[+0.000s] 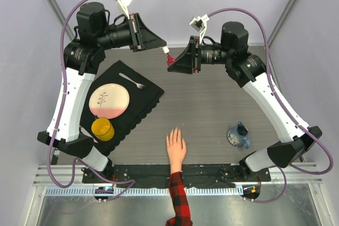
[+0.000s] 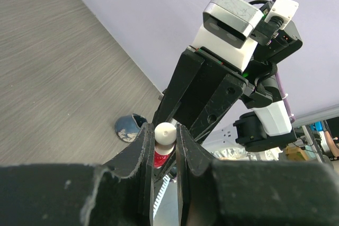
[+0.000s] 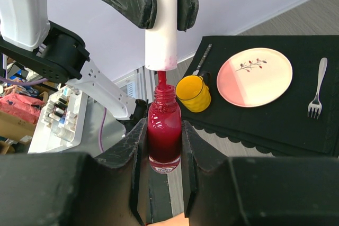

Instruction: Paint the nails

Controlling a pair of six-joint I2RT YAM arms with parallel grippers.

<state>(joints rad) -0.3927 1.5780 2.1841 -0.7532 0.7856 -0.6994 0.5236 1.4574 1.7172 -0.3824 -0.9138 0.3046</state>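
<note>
A pale hand [image 1: 176, 144] in a red-and-black plaid sleeve [image 1: 179, 199] lies flat at the table's near edge; its nails are too small to make out. High above the table's far side, my right gripper [image 3: 163, 128] is shut on a small red polish bottle [image 3: 164, 125]. My left gripper [image 2: 164, 130] is shut on the white brush cap [image 2: 164, 133]. The cap [image 3: 161, 30] hangs just above the bottle, its red stem [image 3: 161, 77] still inside the neck. In the top view the two grippers meet around the bottle [image 1: 170, 59].
A black placemat [image 1: 143, 101] on the left carries a pink-and-cream plate [image 1: 109, 101], a silver fork [image 1: 131, 81] and a yellow cup [image 1: 102, 129]. A blue mug [image 1: 238, 136] lies on the table at the right, near the right arm's base.
</note>
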